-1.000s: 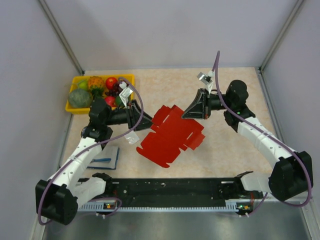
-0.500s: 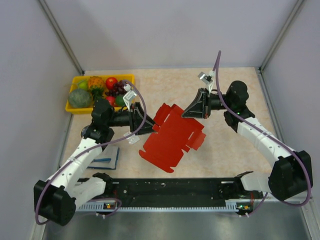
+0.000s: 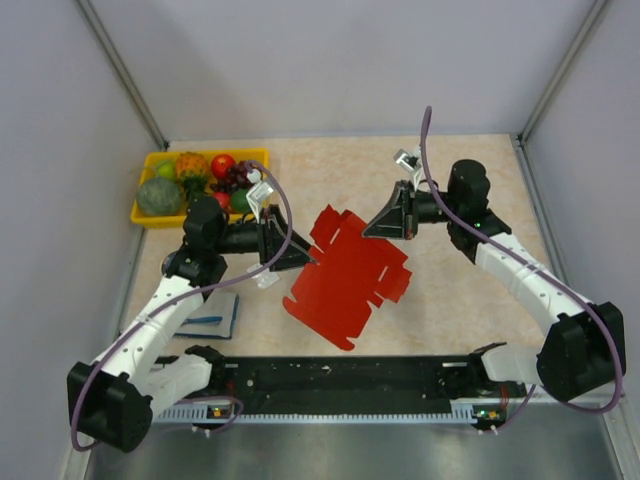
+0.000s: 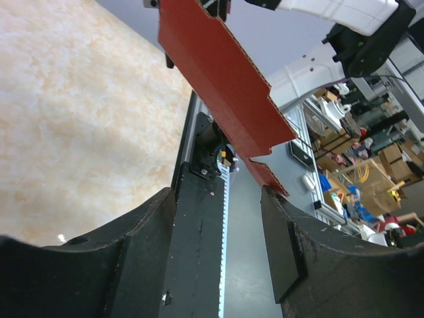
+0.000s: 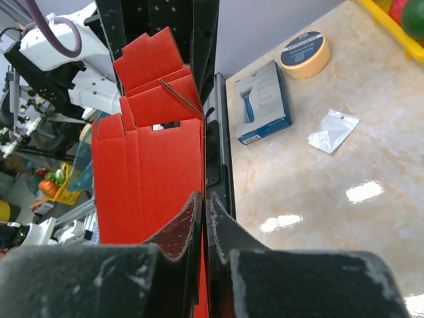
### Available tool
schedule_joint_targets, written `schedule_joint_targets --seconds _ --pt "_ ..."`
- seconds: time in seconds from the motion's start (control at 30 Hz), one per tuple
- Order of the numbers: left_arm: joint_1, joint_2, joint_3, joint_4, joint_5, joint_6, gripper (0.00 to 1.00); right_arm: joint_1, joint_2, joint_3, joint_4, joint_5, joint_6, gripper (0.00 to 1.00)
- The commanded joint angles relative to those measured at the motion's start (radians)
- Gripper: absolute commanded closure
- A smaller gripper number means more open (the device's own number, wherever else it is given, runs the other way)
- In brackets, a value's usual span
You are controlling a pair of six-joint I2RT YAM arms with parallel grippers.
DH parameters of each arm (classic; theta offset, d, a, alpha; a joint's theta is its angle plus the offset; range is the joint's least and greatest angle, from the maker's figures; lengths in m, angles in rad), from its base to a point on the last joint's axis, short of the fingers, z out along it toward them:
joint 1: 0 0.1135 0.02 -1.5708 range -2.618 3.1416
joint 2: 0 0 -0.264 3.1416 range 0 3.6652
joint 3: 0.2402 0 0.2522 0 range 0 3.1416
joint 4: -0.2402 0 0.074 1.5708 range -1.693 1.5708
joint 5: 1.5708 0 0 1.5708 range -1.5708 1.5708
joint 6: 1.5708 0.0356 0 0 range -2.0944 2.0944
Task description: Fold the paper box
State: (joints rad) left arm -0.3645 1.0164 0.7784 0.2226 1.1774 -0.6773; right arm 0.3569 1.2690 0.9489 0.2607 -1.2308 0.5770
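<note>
So the box (image 3: 345, 275) is basically a flat red die-cut sheet right now, hanging in the air over the middle of the table (image 3: 450, 300), tilted, with its low corner pointing toward the arm bases. From the right wrist cam the box (image 5: 149, 165) shows its panels and creases, and one small flap near the far end looks bent up a bit. Otherwise I'd call it unfolded.

The right gripper (image 3: 372, 228) has it by the upper right edge. Its own cam shows the right gripper (image 5: 204, 202) with fingers pressed together on the card, pinching it.

The left gripper (image 3: 300, 258) sits just beside the sheet's left edge. On its wrist cam the left gripper (image 4: 218, 199) is spread, with nothing between the fingers, and the box (image 4: 218, 73) is out ahead of them, edge-on, not touching as far as I can see.

My read: this is the setup for a first fold, one arm holding while the other comes in for a grab. The next move needs the left fingers slid over that near edge and closed on a panel close to a crease, with the right pinch staying firm. Thin card like this could buckle off the crease or swing.

Off to the left are the wrapper (image 3: 262, 275), razor box (image 3: 212, 318) and fruit tray (image 3: 150, 220), all apart from the sheet.
</note>
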Motion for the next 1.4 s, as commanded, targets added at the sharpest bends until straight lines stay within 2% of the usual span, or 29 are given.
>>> schedule_joint_targets --seconds 0.0,0.13,0.27,0.47,0.63,0.67,0.73,0.77,0.8,0.83,0.9,1.0,1.17,1.2,1.27,1.37 --pt "0.045 -0.036 0.045 0.0 0.008 0.015 0.41 -0.006 -0.033 0.079 -0.176 0.036 -0.18 1.0" --pt "0.048 -0.032 0.047 0.004 0.002 -0.001 0.41 -0.006 -0.037 0.076 -0.172 0.034 -0.189 1.0" --pt "0.03 -0.006 0.03 0.121 0.021 -0.087 0.41 0.004 -0.039 0.06 -0.124 0.033 -0.143 1.0" --pt "-0.034 0.019 0.036 0.08 -0.012 -0.047 0.41 0.014 -0.045 0.025 0.035 0.03 -0.02 1.0" --pt "-0.054 0.018 0.028 0.081 -0.024 -0.05 0.38 0.022 -0.04 0.027 0.026 0.044 -0.028 1.0" --pt "-0.054 0.016 0.03 0.083 -0.03 -0.051 0.37 0.025 -0.042 0.028 0.019 0.044 -0.045 1.0" --pt "-0.053 0.007 0.044 0.069 -0.036 -0.03 0.36 0.028 -0.048 0.056 -0.102 0.069 -0.104 1.0" --pt "-0.051 0.002 0.059 0.029 -0.076 0.004 0.35 0.028 -0.049 0.068 -0.168 0.088 -0.188 1.0" --pt "-0.051 -0.015 0.077 -0.114 -0.109 0.046 0.35 0.03 -0.053 0.08 -0.22 0.105 -0.224 1.0" --pt "-0.051 -0.022 0.112 -0.173 -0.137 0.135 0.34 0.028 -0.051 0.1 -0.301 0.126 -0.27 1.0" --pt "-0.05 -0.053 0.13 -0.288 -0.215 0.235 0.28 0.03 -0.057 0.105 -0.333 0.142 -0.29 1.0" --pt "-0.031 -0.088 0.127 -0.321 -0.326 0.283 0.25 0.028 -0.06 0.106 -0.374 0.122 -0.325 1.0" --pt "0.027 -0.145 0.108 -0.296 -0.498 0.252 0.25 0.03 -0.086 0.09 -0.417 0.135 -0.365 1.0" --pt "0.032 -0.163 0.107 -0.281 -0.502 0.246 0.19 0.031 -0.089 0.088 -0.419 0.137 -0.365 1.0" --pt "0.032 -0.167 0.098 -0.182 -0.423 0.233 0.14 0.03 -0.086 0.083 -0.419 0.129 -0.364 1.0" --pt "0.03 -0.122 0.119 -0.122 -0.279 0.217 0.12 0.031 -0.085 0.083 -0.414 0.116 -0.361 1.0"
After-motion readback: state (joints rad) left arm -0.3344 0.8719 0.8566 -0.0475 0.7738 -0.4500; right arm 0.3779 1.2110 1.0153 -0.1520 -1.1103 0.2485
